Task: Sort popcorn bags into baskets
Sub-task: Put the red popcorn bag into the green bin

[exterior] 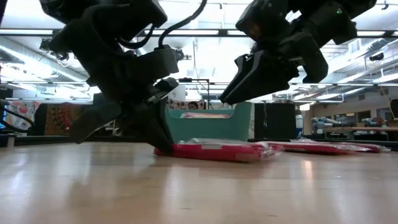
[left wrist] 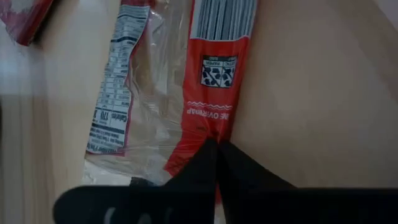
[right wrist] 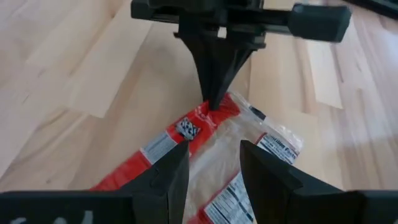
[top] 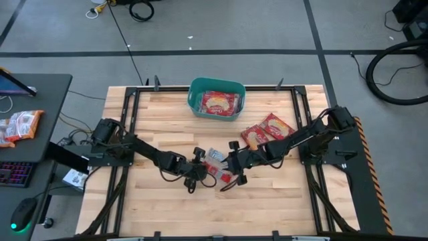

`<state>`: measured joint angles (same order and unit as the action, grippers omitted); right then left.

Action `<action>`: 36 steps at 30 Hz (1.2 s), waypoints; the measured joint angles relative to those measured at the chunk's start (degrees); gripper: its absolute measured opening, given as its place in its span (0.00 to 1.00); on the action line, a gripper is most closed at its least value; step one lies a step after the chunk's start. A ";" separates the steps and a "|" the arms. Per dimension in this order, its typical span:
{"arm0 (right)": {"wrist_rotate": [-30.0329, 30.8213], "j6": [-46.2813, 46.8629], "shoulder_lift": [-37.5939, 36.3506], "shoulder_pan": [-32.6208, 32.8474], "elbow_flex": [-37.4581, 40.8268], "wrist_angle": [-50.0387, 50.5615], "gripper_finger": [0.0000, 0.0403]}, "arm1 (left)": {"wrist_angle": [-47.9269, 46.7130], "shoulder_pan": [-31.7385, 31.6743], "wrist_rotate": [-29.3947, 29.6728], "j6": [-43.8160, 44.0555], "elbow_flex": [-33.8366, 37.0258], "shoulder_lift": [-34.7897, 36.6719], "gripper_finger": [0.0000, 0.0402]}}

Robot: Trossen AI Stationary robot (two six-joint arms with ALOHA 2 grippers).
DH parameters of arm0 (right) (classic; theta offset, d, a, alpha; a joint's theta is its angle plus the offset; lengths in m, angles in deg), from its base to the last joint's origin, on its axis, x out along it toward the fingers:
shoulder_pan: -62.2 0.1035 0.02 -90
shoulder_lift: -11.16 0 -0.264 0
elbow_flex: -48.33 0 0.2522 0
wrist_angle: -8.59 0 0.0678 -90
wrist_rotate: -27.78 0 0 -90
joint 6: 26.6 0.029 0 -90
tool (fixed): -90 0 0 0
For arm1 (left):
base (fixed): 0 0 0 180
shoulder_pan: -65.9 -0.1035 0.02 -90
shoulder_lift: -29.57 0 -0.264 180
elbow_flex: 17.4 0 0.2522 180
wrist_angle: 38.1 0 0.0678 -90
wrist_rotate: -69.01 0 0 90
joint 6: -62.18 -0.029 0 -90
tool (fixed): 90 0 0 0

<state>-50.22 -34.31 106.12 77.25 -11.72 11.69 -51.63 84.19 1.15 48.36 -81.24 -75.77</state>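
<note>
Okay, left gripper (left wrist: 214, 149) clenched on flat red-and-clear plastic popcorn bag's (left wrist: 211, 81) edge; right gripper (right wrist: 212, 165) released above. Lift slowly, avoid tearing.

Red popcorn bag (left wrist: 208, 93) with white barcode stripes, clear panel, black print; teal basket (top: 195, 100); pale wood table (top: 154, 207).

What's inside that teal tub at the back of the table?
The teal tub holds a red popcorn bag with a yellowish round picture. Anything beneath that bag is covered.

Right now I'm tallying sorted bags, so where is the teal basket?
In the high view the teal basket sits at the table's far edge, near the middle, beyond both grippers, with popcorn bags inside.
</note>
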 joint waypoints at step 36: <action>14.33 -4.09 3.39 3.47 -0.26 3.57 0.12 | -22.43 -4.58 -10.33 21.00 -18.95 2.93 0.06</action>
<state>-35.89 -38.40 109.51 80.71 -11.98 15.26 -74.06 79.61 -9.18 69.36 -100.19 -72.84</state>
